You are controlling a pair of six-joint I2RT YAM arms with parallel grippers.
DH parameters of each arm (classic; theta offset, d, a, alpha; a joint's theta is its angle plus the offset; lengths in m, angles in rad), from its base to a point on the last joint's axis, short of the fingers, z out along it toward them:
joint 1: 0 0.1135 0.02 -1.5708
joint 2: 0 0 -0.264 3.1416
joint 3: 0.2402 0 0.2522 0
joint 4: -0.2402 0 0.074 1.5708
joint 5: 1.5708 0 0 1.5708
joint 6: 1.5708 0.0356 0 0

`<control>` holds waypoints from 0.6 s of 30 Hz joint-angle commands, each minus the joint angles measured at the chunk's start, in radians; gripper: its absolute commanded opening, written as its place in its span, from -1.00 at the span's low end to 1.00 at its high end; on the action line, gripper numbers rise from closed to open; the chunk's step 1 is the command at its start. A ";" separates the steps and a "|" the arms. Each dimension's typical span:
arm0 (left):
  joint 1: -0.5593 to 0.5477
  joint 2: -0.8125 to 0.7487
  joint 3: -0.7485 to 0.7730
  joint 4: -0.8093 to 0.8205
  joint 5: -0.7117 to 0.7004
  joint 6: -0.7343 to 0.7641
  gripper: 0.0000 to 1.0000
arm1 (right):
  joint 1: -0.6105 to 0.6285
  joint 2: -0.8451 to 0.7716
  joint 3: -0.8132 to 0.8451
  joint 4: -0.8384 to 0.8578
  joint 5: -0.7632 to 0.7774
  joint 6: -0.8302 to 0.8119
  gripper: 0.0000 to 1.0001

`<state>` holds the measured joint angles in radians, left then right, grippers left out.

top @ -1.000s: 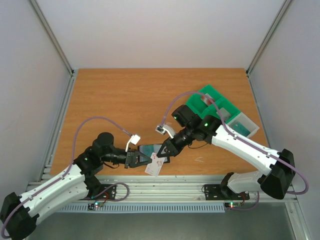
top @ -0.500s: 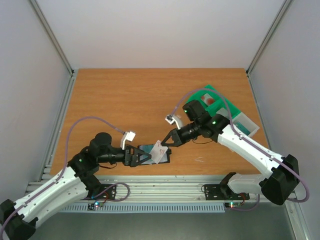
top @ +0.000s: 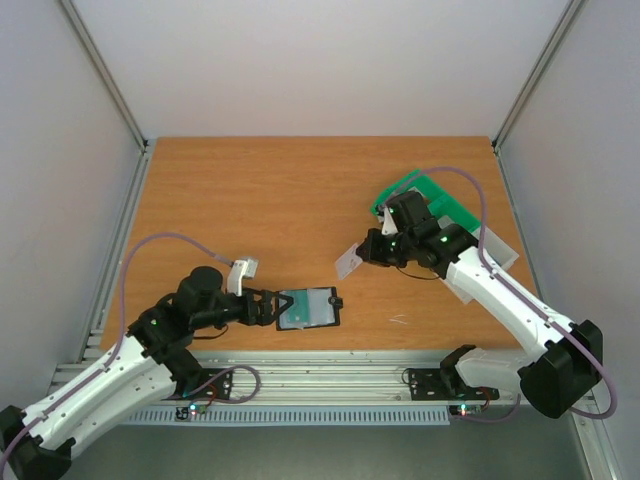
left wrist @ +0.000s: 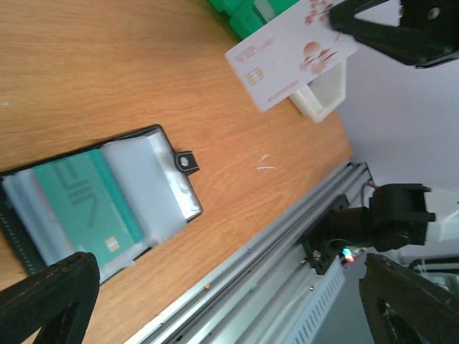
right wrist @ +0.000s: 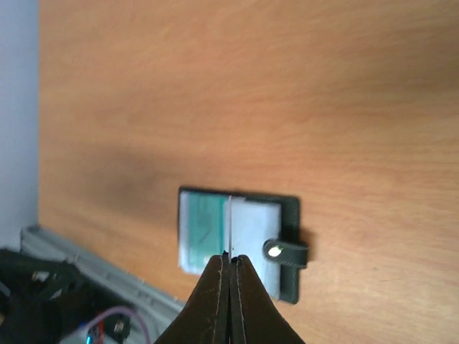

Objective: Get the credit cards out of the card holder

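Top external: card holder (top: 308, 308) lies open on table (top: 250, 200) at 6 o'clock; left gripper (top: 272, 309) at its 9 o'clock, jaws wide, empty. Right gripper (top: 368, 255), at holder's 2 o'clock, pinches pale card (top: 348, 262). Left wrist: teal card (left wrist: 86, 197) sits in holder's slot. Right wrist: jaws closed on pale card, seen edge-on.

Left end effector (top: 268, 308) now spread wide; pale card released, card holder (top: 310, 308) lying open flat on counter (top: 250, 200). Right end effector (top: 364, 253) has drawn pale card (top: 349, 262) away, back toward green tray (top: 398, 186).
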<state>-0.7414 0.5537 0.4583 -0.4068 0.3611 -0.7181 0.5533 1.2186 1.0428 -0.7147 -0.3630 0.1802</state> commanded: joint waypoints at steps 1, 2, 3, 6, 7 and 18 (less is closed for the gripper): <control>0.000 0.028 0.017 0.000 -0.090 0.051 0.99 | -0.014 -0.040 0.032 0.008 0.245 0.077 -0.98; 0.000 0.042 0.017 0.003 -0.104 0.055 0.99 | -0.014 -0.041 0.033 0.010 0.287 0.077 -0.98; -0.001 0.058 0.018 0.005 -0.121 0.058 0.99 | -0.015 -0.039 0.035 0.009 0.325 0.077 -0.98; 0.000 0.113 0.028 0.028 -0.120 0.072 0.99 | -0.019 -0.032 0.033 0.006 0.467 0.079 -0.98; -0.001 0.130 0.029 0.046 -0.116 0.077 0.99 | -0.023 -0.032 0.031 0.006 0.500 0.082 -0.98; 0.001 0.222 -0.001 0.160 -0.114 0.047 0.99 | -0.141 -0.047 -0.047 0.122 0.727 0.093 -0.98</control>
<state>-0.7414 0.7704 0.4583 -0.3435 0.2462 -0.6655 0.4751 1.1912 1.0233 -0.6518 0.2436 0.2523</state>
